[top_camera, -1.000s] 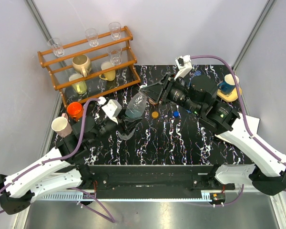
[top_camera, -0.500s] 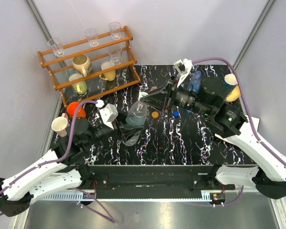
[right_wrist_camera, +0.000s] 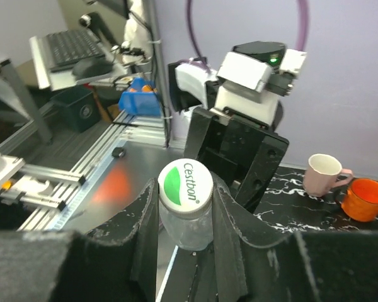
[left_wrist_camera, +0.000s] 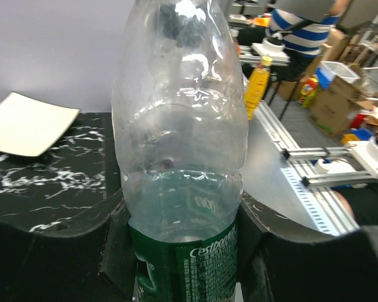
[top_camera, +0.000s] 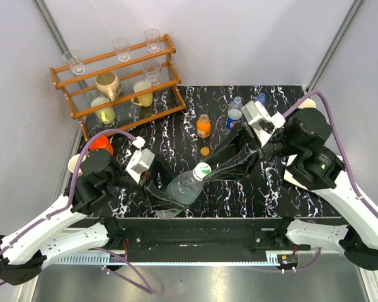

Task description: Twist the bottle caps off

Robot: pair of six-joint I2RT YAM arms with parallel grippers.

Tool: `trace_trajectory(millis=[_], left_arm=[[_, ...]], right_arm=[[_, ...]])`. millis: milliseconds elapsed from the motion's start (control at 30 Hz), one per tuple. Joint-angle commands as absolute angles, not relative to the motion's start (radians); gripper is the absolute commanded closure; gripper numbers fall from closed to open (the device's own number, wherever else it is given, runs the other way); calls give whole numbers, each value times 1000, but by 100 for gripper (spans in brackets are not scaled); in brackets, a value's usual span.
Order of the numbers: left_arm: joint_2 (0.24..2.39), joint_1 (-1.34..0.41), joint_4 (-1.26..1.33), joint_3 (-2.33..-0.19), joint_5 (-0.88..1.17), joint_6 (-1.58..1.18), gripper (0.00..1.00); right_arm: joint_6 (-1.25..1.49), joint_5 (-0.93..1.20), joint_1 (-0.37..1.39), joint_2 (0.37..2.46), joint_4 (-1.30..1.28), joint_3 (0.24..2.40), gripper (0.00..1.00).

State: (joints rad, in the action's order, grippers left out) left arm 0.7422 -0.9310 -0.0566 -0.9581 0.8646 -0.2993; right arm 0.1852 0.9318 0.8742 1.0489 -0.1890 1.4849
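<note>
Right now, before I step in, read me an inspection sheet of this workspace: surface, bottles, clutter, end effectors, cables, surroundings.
Surface: black marbled table; no spill seen.
Job's things: green-label bottle held tilted near the front edge, cap on. Orange bottle, blue-red label bottle and blue bottle stand at the back. A loose orange cap lies on the table.
Clutter: wooden rack with glasses and mugs; orange mug.
End effectors: left end effector shut on the bottle's body; right end effector shut on its cap.
Cables: left purple cable and right purple cable loop along the arms; no snag seen.
Surroundings: pale walls.
</note>
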Motion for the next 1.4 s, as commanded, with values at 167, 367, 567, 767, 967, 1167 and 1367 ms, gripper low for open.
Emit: trace_trajectory(millis=[167, 367, 567, 767, 967, 1167, 1367], left_arm=[[755, -911, 167, -1015, 1057, -443, 47], [773, -905, 131, -1008, 1068, -420, 46], [781, -884, -37, -1014, 1028, -292, 46], [776, -877, -110, -993, 947, -236, 46], [695, -877, -176, -956, 726, -164, 46], [632, -877, -248, -936, 580, -107, 45], [522, -877, -218, -887, 419, -87, 44]], right_arm=[[207, 1362, 871, 1057, -106, 1483, 100], [261, 1417, 865, 1042, -15, 1463, 100], [221, 1203, 819, 977, -12, 1470, 100], [146, 594, 819, 910, -84, 1450, 100], [169, -238, 819, 930, -244, 1293, 100], [320, -437, 819, 1002, -213, 987, 100], [411, -345, 824, 1196, -71, 822, 100]])
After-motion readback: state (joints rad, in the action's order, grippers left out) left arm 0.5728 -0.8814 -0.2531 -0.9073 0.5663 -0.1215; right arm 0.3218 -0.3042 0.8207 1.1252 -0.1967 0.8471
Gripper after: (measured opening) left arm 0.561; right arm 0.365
